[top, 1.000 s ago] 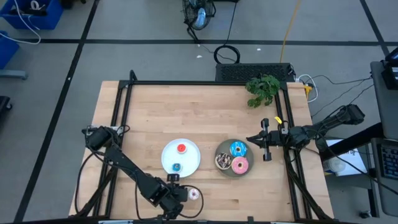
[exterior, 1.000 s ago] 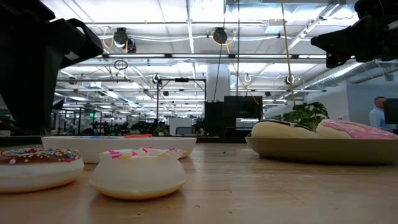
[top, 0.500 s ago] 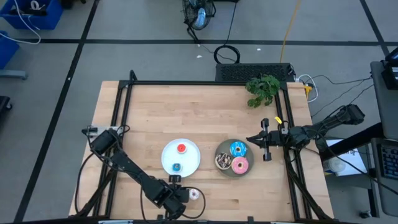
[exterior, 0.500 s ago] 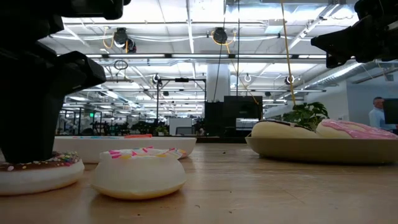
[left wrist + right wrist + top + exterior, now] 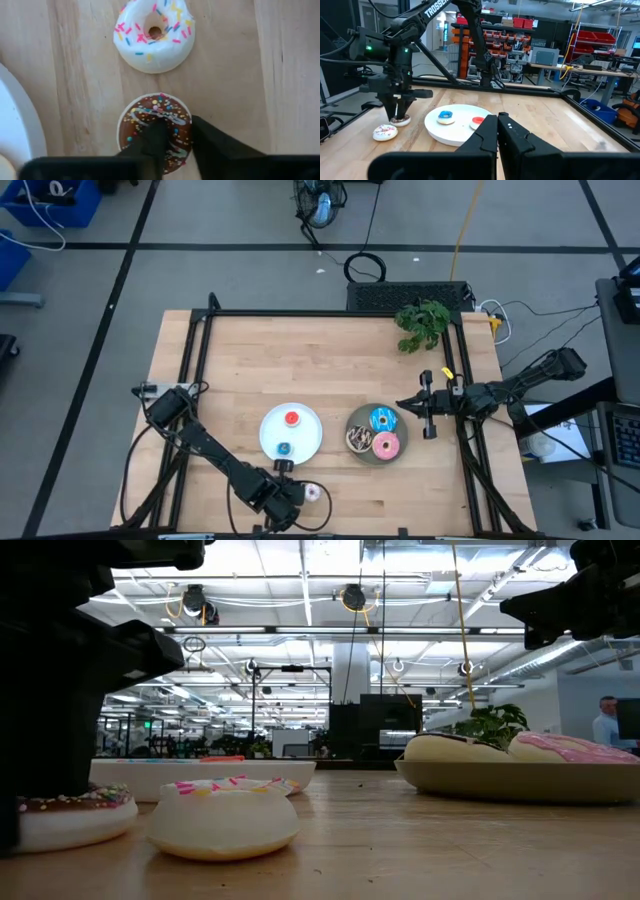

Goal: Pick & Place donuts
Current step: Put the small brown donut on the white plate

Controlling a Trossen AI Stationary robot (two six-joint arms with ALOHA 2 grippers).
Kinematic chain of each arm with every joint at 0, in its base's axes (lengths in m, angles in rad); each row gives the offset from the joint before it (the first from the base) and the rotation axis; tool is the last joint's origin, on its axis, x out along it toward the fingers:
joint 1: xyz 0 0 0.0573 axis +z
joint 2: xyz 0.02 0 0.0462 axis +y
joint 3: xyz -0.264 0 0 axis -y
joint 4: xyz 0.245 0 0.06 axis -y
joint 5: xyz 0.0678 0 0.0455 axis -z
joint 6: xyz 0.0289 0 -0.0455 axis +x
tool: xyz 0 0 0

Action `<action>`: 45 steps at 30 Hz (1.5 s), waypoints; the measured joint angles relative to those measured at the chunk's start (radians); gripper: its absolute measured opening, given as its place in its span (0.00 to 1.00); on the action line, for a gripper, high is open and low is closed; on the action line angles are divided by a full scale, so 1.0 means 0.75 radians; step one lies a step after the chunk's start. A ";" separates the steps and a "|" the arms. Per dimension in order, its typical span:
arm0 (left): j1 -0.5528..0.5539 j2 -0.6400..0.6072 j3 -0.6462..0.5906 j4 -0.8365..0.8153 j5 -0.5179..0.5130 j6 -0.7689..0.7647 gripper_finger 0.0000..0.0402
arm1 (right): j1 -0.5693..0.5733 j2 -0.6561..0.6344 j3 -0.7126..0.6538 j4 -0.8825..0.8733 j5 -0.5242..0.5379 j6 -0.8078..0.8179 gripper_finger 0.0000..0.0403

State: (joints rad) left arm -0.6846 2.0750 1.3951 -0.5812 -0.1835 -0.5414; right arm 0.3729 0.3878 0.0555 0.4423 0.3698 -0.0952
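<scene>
Two arms show over the bench, and only the left one is at work. It reaches from the bench's left side along the near edge, its wrist bent so that the left gripper (image 5: 281,490) points straight down near the middle of that edge. In the left wrist view its two dark fingers (image 5: 155,137) sit on the brown sprinkled donut (image 5: 156,126), one in the ring's centre and one at its outer rim, pinching one side of the ring. That donut lies flat on the wood, hole upward, with no long axis to speak of.

Just beside it lies the whitish-pink donut (image 5: 153,35), also flat, coloured sprinkles up, apart from the fingers. The low view shows both rings resting on the bench, the brown one (image 5: 75,815) under the dark gripper.

Farther from the near edge stands a white plate (image 5: 303,442) carrying the tiny red donut (image 5: 292,418) and tiny blue donut (image 5: 283,449). Toward the right sits a grey plate (image 5: 361,452) with the blue donut (image 5: 382,420), pink donut (image 5: 385,445) and a small brown one (image 5: 357,440).

The right arm waits, stretched in level from the right edge, its right gripper (image 5: 426,418) beside the grey plate with fingers closed together on nothing.
</scene>
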 joint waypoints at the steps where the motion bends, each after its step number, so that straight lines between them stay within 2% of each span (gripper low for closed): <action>1: 0.000 0.001 0.000 0.000 0.000 0.009 0.18 | 0.000 0.000 0.000 0.000 0.000 0.000 0.00; 3: 0.000 0.001 0.000 0.000 0.001 0.029 0.08 | 0.000 0.000 -0.001 0.000 0.000 -0.001 0.00; 5: -0.005 0.001 0.000 0.000 0.002 0.051 0.03 | 0.000 0.000 0.000 0.000 0.000 -0.001 0.00; 10: -0.027 -0.033 0.000 -0.018 0.012 0.093 0.07 | 0.000 0.000 0.000 -0.001 0.000 0.001 0.00; 13: -0.045 -0.091 0.022 -0.064 -0.018 0.090 0.04 | 0.000 -0.001 0.000 -0.002 0.000 0.001 0.00; 16: -0.067 -0.162 0.065 -0.190 -0.097 0.075 0.02 | 0.000 -0.001 0.000 -0.002 0.000 0.001 0.00; 22: -0.102 -0.317 0.226 -0.518 -0.258 0.055 0.07 | 0.000 -0.001 0.000 -0.007 0.000 0.005 0.00; 27: -0.101 -0.458 0.312 -0.679 -0.409 0.046 0.02 | 0.000 0.000 0.000 -0.008 -0.001 0.006 0.00; 34: -0.082 -0.569 0.314 -0.842 -0.509 0.042 0.07 | 0.000 -0.001 0.000 -0.009 -0.001 -0.004 0.00; 38: -0.035 -0.569 0.289 -0.993 -0.552 -0.027 0.03 | 0.000 -0.001 0.000 -0.010 -0.001 -0.008 0.00; 42: 0.038 -0.568 0.184 -0.968 -0.557 -0.049 0.04 | 0.000 -0.001 -0.001 -0.012 -0.001 0.003 0.00; 45: 0.090 -0.569 0.061 -0.840 -0.505 0.020 0.06 | 0.000 -0.001 0.000 -0.013 -0.001 0.005 0.00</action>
State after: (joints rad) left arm -0.6172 1.6485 1.4410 -1.2108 -0.5622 -0.5266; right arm 0.3729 0.3874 0.0553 0.4324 0.3695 -0.0917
